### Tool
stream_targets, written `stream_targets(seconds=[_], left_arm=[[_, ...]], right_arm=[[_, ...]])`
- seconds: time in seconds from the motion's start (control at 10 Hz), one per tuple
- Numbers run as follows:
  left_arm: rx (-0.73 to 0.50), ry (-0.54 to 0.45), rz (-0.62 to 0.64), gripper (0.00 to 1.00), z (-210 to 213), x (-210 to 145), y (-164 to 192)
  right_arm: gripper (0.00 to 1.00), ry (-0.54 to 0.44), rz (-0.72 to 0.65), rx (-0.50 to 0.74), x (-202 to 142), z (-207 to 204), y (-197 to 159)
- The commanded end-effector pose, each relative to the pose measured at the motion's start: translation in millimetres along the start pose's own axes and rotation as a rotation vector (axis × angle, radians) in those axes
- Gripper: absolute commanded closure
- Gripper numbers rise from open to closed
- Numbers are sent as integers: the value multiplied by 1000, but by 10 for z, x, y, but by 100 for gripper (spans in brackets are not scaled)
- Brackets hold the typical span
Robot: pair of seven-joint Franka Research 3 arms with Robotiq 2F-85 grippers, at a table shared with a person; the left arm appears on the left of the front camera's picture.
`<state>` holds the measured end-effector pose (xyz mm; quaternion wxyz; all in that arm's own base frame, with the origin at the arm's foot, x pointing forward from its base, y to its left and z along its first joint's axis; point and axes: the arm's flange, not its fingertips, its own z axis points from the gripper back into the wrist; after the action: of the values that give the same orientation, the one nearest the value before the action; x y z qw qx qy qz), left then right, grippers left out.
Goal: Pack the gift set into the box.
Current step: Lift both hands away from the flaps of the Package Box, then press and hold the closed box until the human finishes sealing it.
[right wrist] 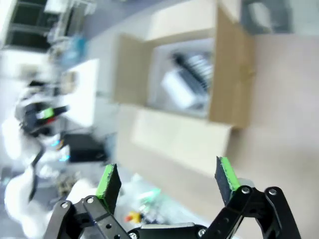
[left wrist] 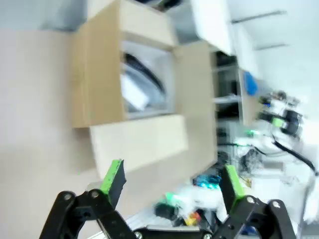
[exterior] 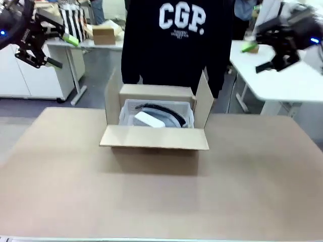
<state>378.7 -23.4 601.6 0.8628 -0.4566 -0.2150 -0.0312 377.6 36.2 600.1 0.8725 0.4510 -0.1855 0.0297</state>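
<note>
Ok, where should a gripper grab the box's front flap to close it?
Take the front flap of the box by its free near edge, coming in low from the robot's side. It lies folded out almost flat, with shadow beneath that edge, so a finger could probably slip under.

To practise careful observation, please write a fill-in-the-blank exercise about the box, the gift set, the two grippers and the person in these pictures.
1. The gift set lies ___ the box.
2. Its top flaps are ___.
3. The left gripper and the right gripper, fingers spread apart, hold ___.
4. The person stands ___ the box, across the table.
Missing words: inside; open; nothing; behind.
</note>
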Motion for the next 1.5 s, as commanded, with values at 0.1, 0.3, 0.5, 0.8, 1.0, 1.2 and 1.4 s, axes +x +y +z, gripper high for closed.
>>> stream_targets(seconds=[0.1,0.3,0.5,0.8,1.0,1.2,1.4], left_arm=[[-428,92,11,0,184,-215,602],[-469,53,195,0,122,-88,1007],[-440,23,-13,0,348,-335,440],[-440,23,-13,0,348,-335,440],[-440,23,-13,0,348,-335,440],[-440,23,-13,0,348,-335,440],[-440,23,-13,0,348,-335,440]], right_arm=[[0,65,-138,481,-275,306,-853],[0,31,-298,442,-215,122,-1185],[0,15,-109,471,-434,497,-744],[0,15,-109,471,-434,497,-744],[0,15,-109,471,-434,497,-744],[0,15,-109,471,-434,497,-744],[0,15,-109,471,-434,497,-744]])
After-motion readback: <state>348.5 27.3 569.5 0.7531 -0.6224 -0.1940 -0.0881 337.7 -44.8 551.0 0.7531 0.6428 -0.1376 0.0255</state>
